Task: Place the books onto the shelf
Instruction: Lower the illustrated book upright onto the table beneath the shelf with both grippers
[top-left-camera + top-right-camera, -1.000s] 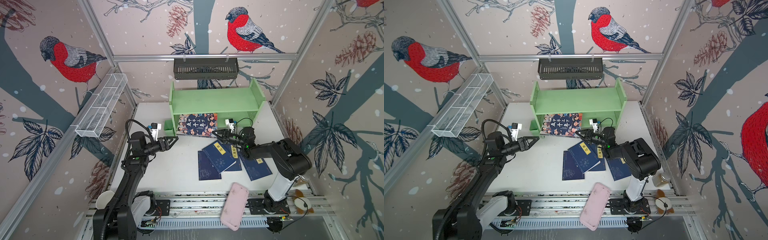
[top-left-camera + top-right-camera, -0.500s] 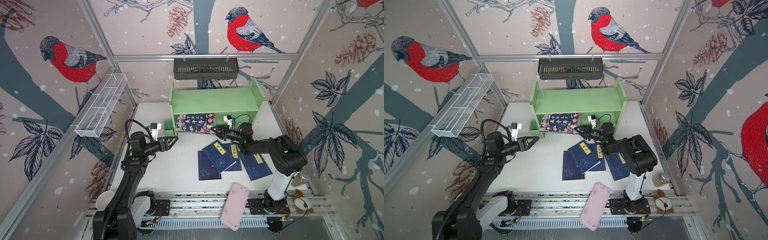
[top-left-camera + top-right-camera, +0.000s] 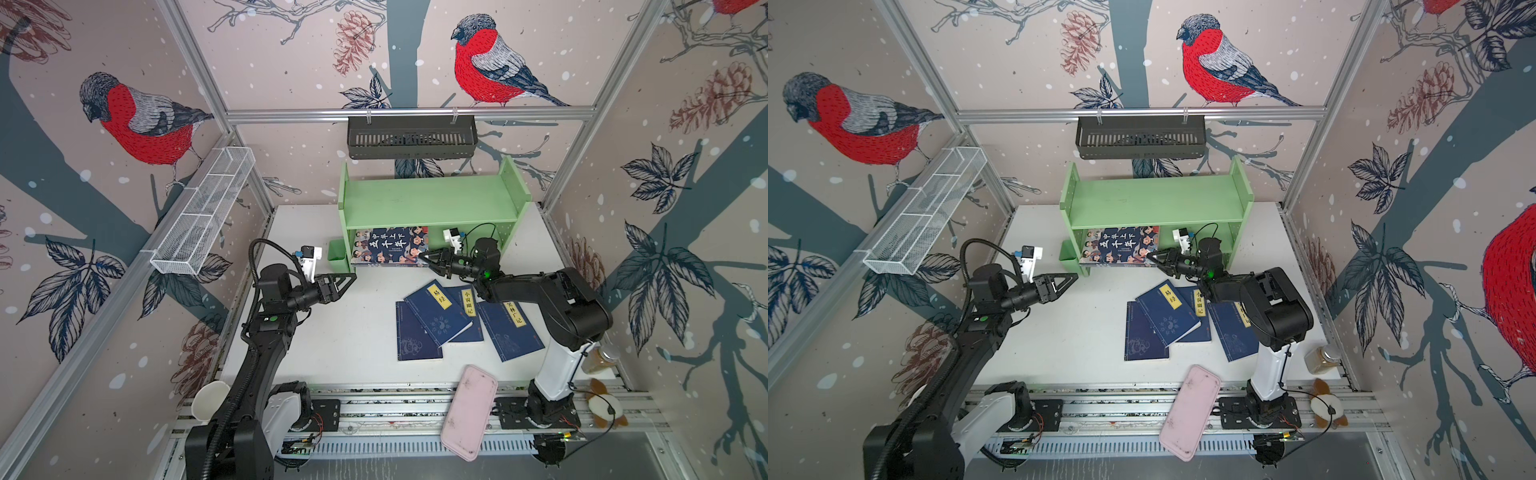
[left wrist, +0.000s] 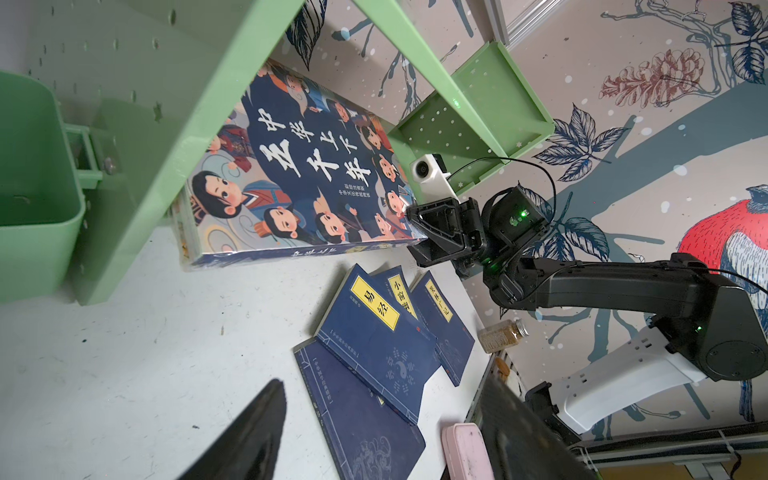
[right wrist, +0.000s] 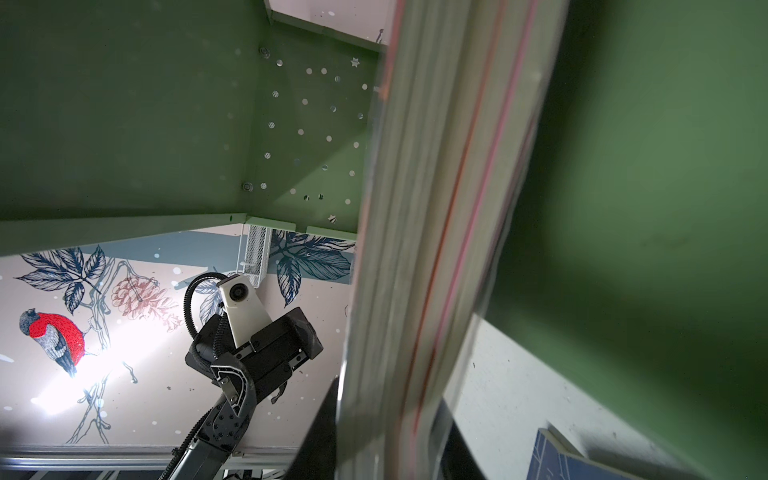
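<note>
The large book (image 3: 388, 247) (image 3: 1121, 245) (image 4: 299, 174) with cartoon figures on its cover sits partly under the upper board of the green shelf (image 3: 428, 199) (image 3: 1154, 199) (image 4: 216, 83) (image 5: 124, 104). Its front edge sticks out of the lower tier. My right gripper (image 3: 422, 258) (image 3: 1152, 257) (image 4: 415, 226) (image 5: 390, 440) is shut on its right corner, and the page edges (image 5: 436, 249) fill the right wrist view. Several navy books (image 3: 440, 320) (image 3: 1163, 316) (image 4: 374, 332) lie overlapping on the table. My left gripper (image 3: 351, 277) (image 3: 1073, 277) (image 4: 381, 380) hangs open and empty left of the shelf's front.
A small green bin (image 3: 337, 254) (image 4: 33, 166) hangs on the shelf's left panel. A pink case (image 3: 469, 411) lies across the front rail. A black basket (image 3: 411, 137) and a white wire basket (image 3: 203, 212) hang on the frame. A jar (image 3: 598, 359) stands at the front right.
My right gripper has pushed the cartoon-cover book back, further under the shelf's upper board. The left arm has barely moved.
</note>
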{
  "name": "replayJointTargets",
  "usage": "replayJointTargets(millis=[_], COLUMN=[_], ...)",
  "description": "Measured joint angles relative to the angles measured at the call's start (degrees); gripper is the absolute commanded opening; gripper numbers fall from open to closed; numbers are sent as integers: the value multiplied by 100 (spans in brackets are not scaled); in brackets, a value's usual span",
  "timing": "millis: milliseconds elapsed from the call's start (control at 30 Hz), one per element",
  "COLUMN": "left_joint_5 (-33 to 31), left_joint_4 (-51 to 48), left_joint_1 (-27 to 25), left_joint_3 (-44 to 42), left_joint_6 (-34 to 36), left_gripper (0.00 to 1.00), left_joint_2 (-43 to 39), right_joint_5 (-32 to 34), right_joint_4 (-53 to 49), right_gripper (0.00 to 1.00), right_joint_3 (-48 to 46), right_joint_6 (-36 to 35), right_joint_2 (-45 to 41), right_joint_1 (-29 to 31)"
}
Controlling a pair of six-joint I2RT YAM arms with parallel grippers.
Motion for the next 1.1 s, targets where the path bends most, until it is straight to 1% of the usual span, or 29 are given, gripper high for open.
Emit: replayJointTargets(millis=[67,200,300,433,600,667,933,1100], left_joint_5=[-17,-39,-103,-186,-313,-337,-439,-444], left_joint_4=[-2,-9,-31,-90,-177,-208,-238,-260], left_joint_1=[0,0,0,0,0,0,0,0], left_joint_3=[-7,-9,-9,-9,2,2,11,26], left_joint_6=[7,11,39,114,170,190,208,234], left_gripper=[75,75,76,76,76,75,76,75], left_joint_2=[-4,-20,-39,-59,-92,-109,-127,-127], right_joint_5=[2,42,103,293,505,599,745,791], right_joint_4=[24,57,-96,-702,-1467,-1644,-2022,-2100], right_gripper=[44,54,59,64,66,67,67,65], right_joint_3=[17,31,31,118,186,184,57,-136], right_joint_6=[-17,-76,-199,-503,-905,-949,-1075,-1075], right_joint_2=[7,-17,-109,-297,-485,-529,-717,-944], right_joint_1=[0,-7,-13,-15,-33,-37,-37,-20])
